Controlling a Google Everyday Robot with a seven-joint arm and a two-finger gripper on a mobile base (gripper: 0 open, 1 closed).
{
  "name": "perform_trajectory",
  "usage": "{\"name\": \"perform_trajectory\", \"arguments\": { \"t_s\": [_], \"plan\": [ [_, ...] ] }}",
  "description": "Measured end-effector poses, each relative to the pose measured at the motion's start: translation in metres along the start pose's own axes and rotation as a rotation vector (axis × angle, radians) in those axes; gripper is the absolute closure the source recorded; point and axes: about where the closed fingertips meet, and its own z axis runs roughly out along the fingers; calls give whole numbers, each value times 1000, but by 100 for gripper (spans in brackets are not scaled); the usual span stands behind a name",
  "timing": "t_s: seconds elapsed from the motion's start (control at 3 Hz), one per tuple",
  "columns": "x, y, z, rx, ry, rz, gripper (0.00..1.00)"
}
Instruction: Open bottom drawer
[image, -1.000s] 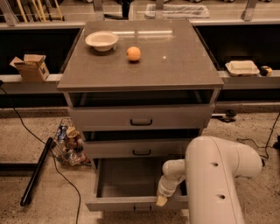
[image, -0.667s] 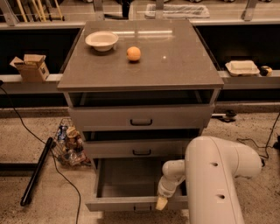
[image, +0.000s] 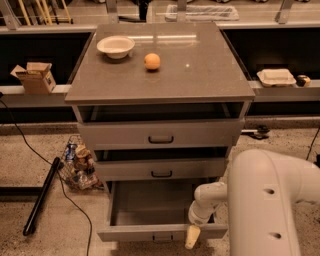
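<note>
The grey cabinet (image: 160, 80) has three stacked drawers. The bottom drawer (image: 160, 231) is pulled out towards me, its inside showing and bare; its small black handle (image: 162, 237) sits at the lower edge of the view. The middle drawer (image: 161, 169) and the top drawer (image: 161, 135) are slightly out. My gripper (image: 192, 237) hangs from the white arm (image: 270, 205) at the right end of the bottom drawer's front, its cream tip pointing down over the front edge.
A white bowl (image: 116, 46) and an orange (image: 152, 61) sit on the cabinet top. A wire basket of clutter (image: 77, 167) and a black pole (image: 41, 195) lie on the floor to the left. A cardboard box (image: 35, 77) is on the left ledge, a white container (image: 275, 77) on the right.
</note>
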Motion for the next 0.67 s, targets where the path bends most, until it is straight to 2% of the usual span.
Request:
{"name": "perform_trajectory", "arguments": {
  "t_s": [0.33, 0.67],
  "plan": [
    [4, 23, -63, 76, -30, -14, 0],
    [10, 51, -114, 124, -67, -42, 0]
  ]
}}
